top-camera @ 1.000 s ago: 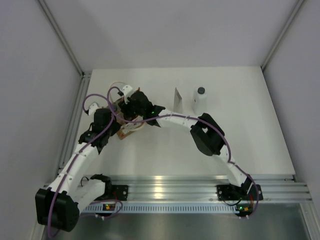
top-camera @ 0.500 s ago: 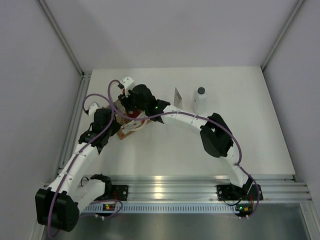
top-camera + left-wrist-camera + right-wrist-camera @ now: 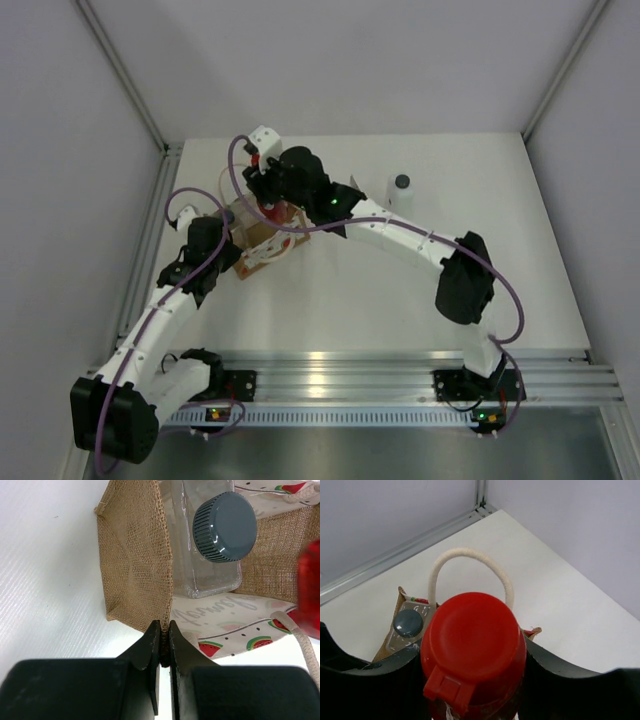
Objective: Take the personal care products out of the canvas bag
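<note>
While aloft, red bottle (image 3: 472,640) in right hand (image 3: 470,690).

Your left gripper (image 3: 161,628) is pinched tight on the near rim of the canvas bag (image 3: 132,565), jaws w/ only fabric btwn them. Inside the bag you've got the pale bottle (image 3: 200,575), grey cap (image 3: 225,526) facing you. The red bottle (image 3: 310,587) shows at the right, just above a rope handle (image 3: 306,647).
</note>
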Robot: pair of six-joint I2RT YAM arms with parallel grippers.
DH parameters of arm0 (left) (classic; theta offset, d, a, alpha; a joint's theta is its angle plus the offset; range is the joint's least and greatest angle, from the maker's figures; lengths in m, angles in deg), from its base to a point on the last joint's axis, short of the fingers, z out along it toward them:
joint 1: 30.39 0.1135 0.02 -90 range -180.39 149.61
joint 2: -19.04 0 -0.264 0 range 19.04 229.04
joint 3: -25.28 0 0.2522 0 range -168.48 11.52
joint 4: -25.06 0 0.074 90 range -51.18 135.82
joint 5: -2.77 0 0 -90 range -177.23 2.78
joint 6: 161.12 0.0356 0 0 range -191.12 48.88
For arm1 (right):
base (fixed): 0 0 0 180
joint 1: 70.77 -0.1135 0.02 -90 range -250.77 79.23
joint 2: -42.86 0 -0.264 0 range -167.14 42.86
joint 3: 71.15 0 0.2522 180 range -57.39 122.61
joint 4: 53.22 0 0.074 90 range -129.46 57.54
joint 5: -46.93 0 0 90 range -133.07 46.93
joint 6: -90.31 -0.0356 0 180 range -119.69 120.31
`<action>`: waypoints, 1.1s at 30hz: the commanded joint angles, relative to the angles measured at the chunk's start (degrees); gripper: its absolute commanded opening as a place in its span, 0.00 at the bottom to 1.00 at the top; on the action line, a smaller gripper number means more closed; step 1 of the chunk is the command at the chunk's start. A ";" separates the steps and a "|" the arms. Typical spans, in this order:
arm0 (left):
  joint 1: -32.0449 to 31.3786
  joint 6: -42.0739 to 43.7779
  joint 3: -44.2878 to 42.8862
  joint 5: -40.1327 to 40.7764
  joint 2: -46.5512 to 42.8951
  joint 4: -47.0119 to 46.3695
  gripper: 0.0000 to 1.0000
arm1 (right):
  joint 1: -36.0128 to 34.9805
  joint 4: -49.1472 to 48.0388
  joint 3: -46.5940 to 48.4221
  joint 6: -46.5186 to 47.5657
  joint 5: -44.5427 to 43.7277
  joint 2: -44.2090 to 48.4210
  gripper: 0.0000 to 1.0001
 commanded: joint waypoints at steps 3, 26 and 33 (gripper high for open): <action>-0.05 0.35 -1.04 -0.37 -0.64 0.34 0.00 | -0.21 -3.60 5.93 1.66 -2.25 11.56 0.00; -0.05 -0.35 -0.51 -2.31 -1.61 0.42 0.00 | 4.53 -2.01 -27.00 -3.96 -9.91 42.05 0.00; -0.05 0.26 -0.33 -2.48 -2.31 0.42 0.00 | 7.95 -4.98 -40.64 -6.69 -10.08 53.03 0.00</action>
